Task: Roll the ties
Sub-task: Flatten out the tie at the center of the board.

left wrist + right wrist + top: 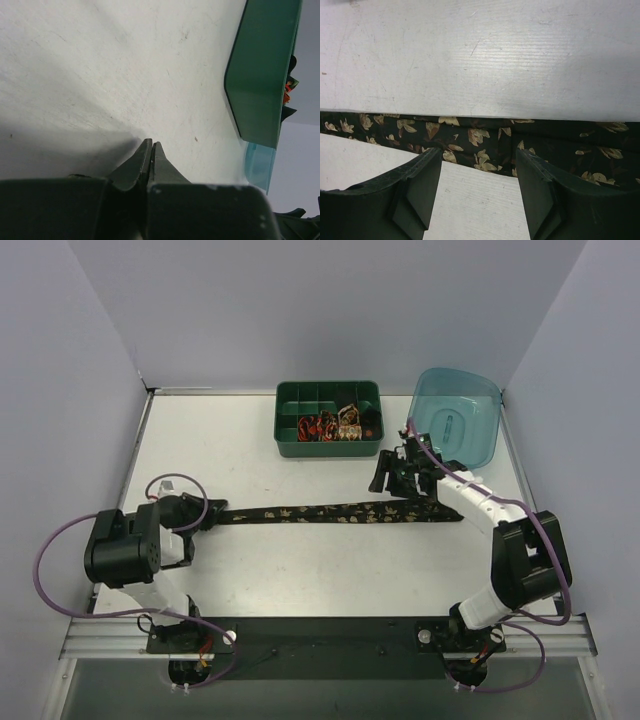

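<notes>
A long black tie (330, 512) with gold leaf motifs lies flat across the table, running left to right. My left gripper (210, 513) sits at its narrow left end. In the left wrist view that gripper (151, 143) is shut, no fabric shows between its fingers, and the tie is out of sight. My right gripper (397, 488) hovers open over the tie's wider right part. In the right wrist view its fingertips straddle the near edge of the tie (470, 135), with nothing between them. Several rolled ties (332, 426) sit in the tray.
A dark green compartment tray (290, 392) stands at the back centre, also seen in the left wrist view as the tray (260, 75). A translucent teal tub (458, 412) stands right of it, close behind my right arm. White walls close in the table.
</notes>
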Controlling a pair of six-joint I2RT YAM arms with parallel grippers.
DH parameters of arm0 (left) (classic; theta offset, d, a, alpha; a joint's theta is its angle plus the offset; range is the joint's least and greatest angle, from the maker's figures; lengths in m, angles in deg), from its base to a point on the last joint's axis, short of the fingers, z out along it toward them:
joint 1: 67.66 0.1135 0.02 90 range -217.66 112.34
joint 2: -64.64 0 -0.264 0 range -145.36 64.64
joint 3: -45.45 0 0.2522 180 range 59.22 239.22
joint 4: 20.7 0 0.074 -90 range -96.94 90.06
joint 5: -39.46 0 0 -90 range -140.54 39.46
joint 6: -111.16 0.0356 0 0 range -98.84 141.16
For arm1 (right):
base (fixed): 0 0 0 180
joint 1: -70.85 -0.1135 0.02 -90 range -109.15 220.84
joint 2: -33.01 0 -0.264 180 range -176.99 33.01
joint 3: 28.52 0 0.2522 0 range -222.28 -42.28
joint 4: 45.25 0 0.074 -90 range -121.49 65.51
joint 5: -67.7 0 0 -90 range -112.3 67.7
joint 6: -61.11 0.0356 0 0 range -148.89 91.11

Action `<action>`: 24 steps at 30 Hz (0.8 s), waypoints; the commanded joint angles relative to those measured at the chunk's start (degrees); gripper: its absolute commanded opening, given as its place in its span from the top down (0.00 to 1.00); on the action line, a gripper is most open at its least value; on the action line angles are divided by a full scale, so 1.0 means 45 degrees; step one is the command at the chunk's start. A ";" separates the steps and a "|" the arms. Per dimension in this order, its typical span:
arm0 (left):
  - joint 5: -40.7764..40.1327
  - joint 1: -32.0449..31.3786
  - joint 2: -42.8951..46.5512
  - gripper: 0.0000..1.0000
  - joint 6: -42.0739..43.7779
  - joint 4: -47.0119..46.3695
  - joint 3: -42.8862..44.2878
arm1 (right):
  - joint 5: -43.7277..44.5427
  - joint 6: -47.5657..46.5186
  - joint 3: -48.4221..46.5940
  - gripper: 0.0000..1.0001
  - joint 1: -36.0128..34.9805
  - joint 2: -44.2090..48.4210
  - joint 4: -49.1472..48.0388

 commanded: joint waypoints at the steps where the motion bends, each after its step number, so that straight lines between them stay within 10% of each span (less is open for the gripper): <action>1: 0.0030 -0.0109 0.2437 1.00 0.0740 0.1490 0.0980 | 0.0059 -0.0168 -0.0179 0.39 -0.0049 0.0753 0.0018; 6: -0.1062 -0.0266 0.6065 1.00 0.2926 0.6639 0.2504 | -0.0155 -0.0148 -0.0296 0.39 -0.0088 0.0910 -0.0021; 10: -0.1746 -0.0226 0.7596 0.84 0.4236 0.9966 0.4180 | -0.0350 -0.0148 -0.0335 0.39 -0.0127 0.0968 -0.0080; 18: -0.3289 -0.0188 0.8555 0.22 0.5936 1.5379 0.6352 | -0.0643 -0.0187 -0.0549 0.37 -0.0439 0.0969 -0.0197; 24: -0.4033 -0.0168 0.7600 0.15 0.6738 1.7745 0.7331 | -0.0878 -0.0382 -0.1192 0.31 -0.1179 0.0696 -0.0099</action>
